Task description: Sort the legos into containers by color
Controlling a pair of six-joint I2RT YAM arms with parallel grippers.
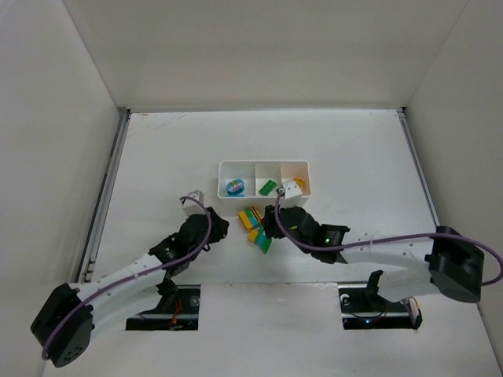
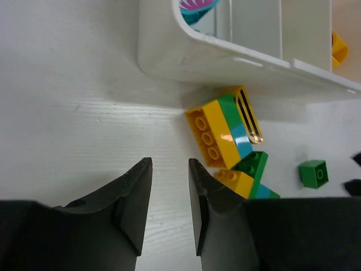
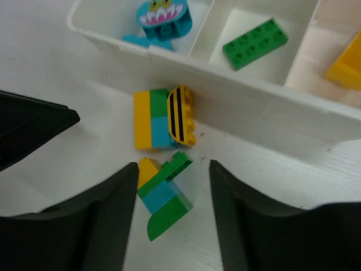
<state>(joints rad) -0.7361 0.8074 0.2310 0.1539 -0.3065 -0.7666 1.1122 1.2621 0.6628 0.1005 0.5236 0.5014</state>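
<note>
Pick-up step: right gripper hangs jaws apart astride the leaning lego stack just before the tray (left gripper slightly parted, empty), so it should next lower and pinch.

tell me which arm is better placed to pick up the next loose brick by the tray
Right. The right hand, open, straddles the small green, teal and yellow plastic brick stack near the white plastic tray. The left hand, also open, has only table between its fingers.
</note>
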